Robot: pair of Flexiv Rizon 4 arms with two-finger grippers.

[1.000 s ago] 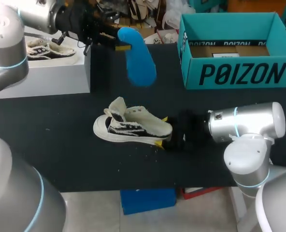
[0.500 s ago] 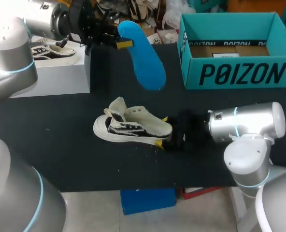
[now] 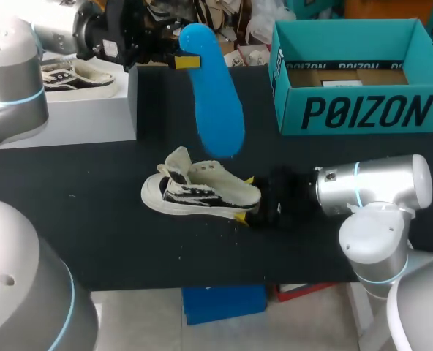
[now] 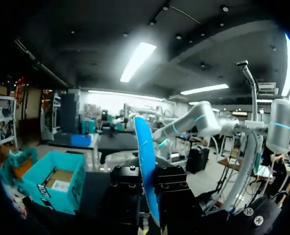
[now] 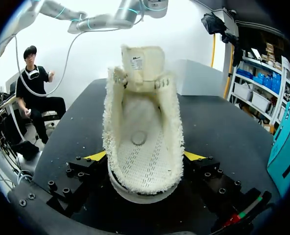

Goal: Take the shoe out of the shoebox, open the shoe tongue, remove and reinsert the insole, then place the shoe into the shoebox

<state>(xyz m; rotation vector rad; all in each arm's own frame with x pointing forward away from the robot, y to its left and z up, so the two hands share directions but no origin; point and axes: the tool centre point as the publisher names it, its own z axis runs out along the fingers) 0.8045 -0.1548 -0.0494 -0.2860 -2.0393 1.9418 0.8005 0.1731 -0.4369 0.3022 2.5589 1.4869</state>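
a black table point(image 3: 92, 219) carries three things. a white shoe point(image 3: 202, 191) with dark side markings stands on its sole near the middle, toe toward the left side, tongue pulled up, its fleecy lining open to view. an open teal shoebox point(image 3: 355, 110) sits upright at the far right corner, well apart from the shoe, with brown card showing inside. a pale grey block point(image 3: 70, 117) rests at the far left edge, with the table's dark cloth between it and the shoe.
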